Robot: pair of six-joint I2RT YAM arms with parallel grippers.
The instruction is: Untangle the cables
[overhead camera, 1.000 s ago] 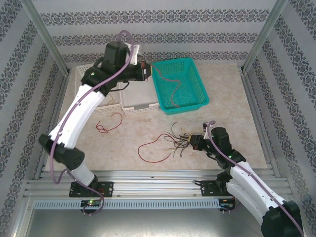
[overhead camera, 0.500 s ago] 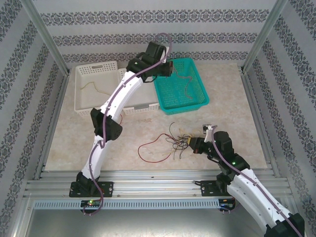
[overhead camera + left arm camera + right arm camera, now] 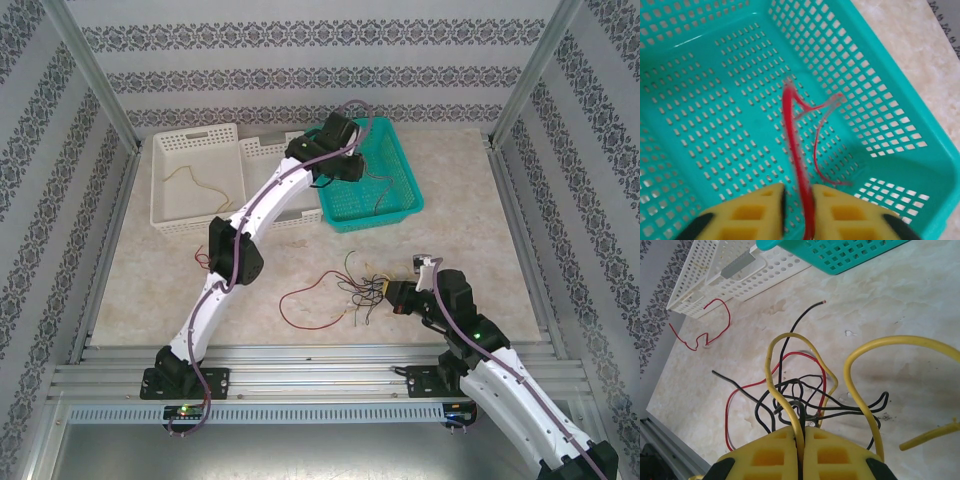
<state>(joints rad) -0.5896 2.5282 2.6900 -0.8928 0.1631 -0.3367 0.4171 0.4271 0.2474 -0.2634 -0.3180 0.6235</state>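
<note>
Counting three perforated plastic baskets on the marble-look table point(image 3: 460, 200): two white, one teal. The teal basket point(image 3: 880, 165) has one thin red wire point(image 3: 790, 120) in it, running up through the narrow gap between the left gripper's point(image 3: 797, 190) yellow fingers, which are a bit apart. The left white basket point(image 3: 170, 222) holds one curly yellow strand point(image 3: 195, 180). The tangle of cables point(image 3: 790, 390) (red, black, yellow loops) sits on the table, and the right gripper point(image 3: 800, 432) is pinched tight on a yellow wire point(image 3: 777, 385). One loose red cable point(image 3: 700, 325) lies well apart.
</note>
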